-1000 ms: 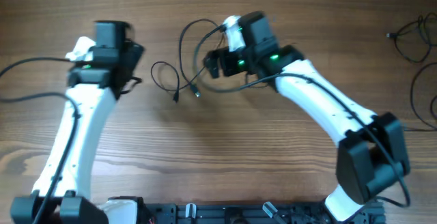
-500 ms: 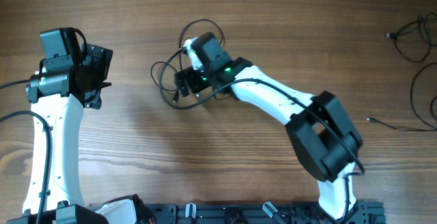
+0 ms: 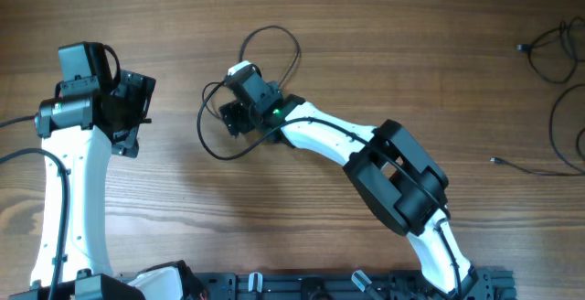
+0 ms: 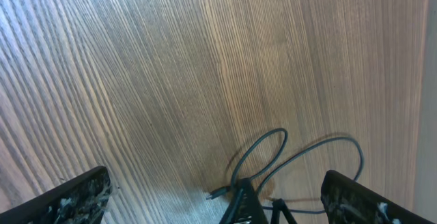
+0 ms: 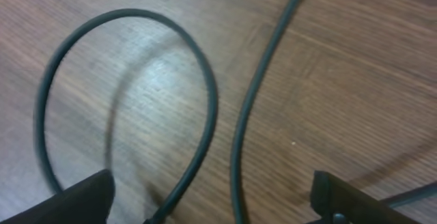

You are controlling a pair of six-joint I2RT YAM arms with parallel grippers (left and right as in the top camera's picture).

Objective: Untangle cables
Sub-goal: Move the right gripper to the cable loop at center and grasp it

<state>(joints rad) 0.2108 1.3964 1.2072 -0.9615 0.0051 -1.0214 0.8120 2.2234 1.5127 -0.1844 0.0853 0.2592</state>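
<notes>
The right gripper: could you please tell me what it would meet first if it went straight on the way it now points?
Probably the cable loop lying close ahead of the right gripper; depth is unclear, so it might reach the bare table inside the loop instead.

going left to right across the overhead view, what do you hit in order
left gripper → looped cables → right arm's elbow → loose cables at the right edge
</notes>
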